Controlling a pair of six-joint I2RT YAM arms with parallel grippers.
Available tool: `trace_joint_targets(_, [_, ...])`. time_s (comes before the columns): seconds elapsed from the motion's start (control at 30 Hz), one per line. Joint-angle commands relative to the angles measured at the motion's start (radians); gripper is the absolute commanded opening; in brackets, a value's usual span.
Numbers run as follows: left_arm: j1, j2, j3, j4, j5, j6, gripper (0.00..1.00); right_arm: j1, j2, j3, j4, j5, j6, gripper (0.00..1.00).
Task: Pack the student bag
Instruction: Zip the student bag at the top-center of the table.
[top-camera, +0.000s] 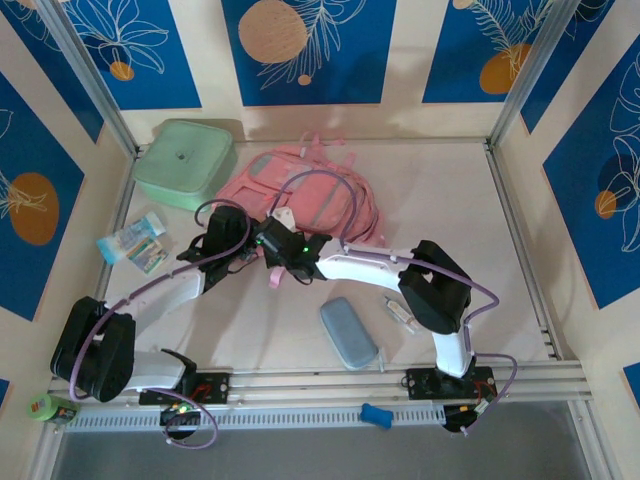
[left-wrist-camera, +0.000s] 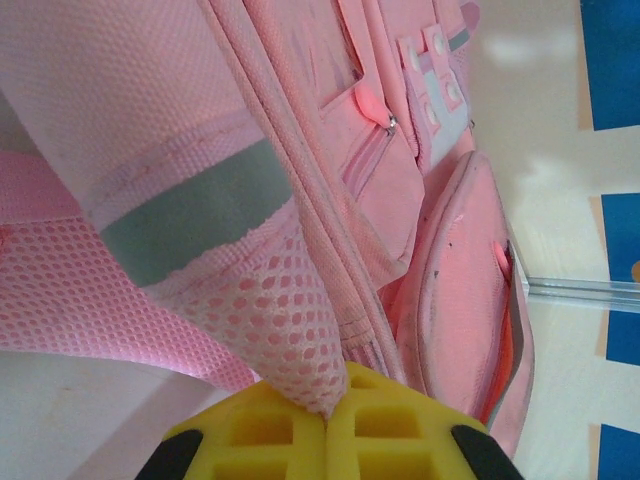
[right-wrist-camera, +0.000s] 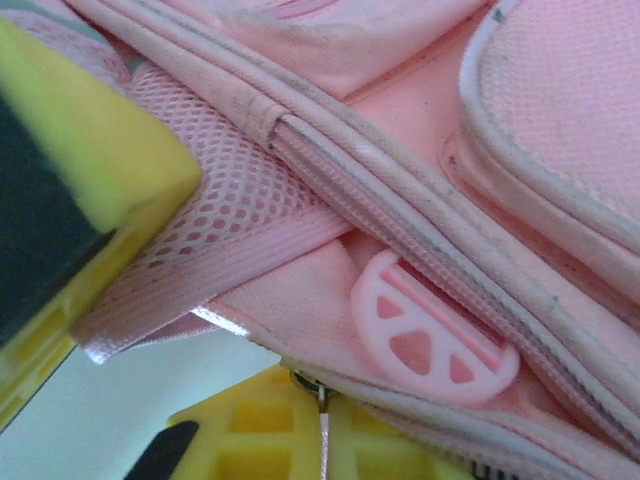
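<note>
the bag (top-camera: 300, 190) lay on the table (top-camera: 450, 220), front pocket zipped. left claw (left-wrist-camera: 328, 405) pinched its mesh (left-wrist-camera: 290, 320); right claw (right-wrist-camera: 325, 425) pinched the bag's zip pull (right-wrist-camera: 432, 342). a lidded box (top-camera: 185, 163) sat just left of the bag.

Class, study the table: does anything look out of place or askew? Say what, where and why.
A small blue object lies on the front rail, off the table where the other items sit. The pink backpack lies flat and skewed at the back, straps splayed.
</note>
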Motion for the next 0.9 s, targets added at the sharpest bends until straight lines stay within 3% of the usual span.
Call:
trace_joint_targets(0.0, [-0.012,-0.048,0.016,0.045,0.003,0.039,0.00,-0.003,-0.063,-0.028,-0.011,0.045,0.038,0.01])
trace_joint_targets(0.27, [0.064,-0.011,0.024,0.051,0.048,0.044,0.00,-0.005,-0.199,-0.171,-0.141,-0.020,0.147,0.00])
trace_joint_targets(0.53, [0.148,0.010,-0.009,0.096,0.112,0.044,0.00,-0.051,-0.370,-0.404,-0.155,-0.073,0.159,0.00])
trace_joint_targets(0.7, [0.156,0.041,0.004,0.100,0.143,0.069,0.00,-0.091,-0.407,-0.440,-0.139,-0.094,0.111,0.00])
trace_joint_targets(0.87, [0.156,0.058,0.020,0.078,0.155,0.096,0.00,-0.147,-0.377,-0.415,-0.089,-0.255,0.038,0.00])
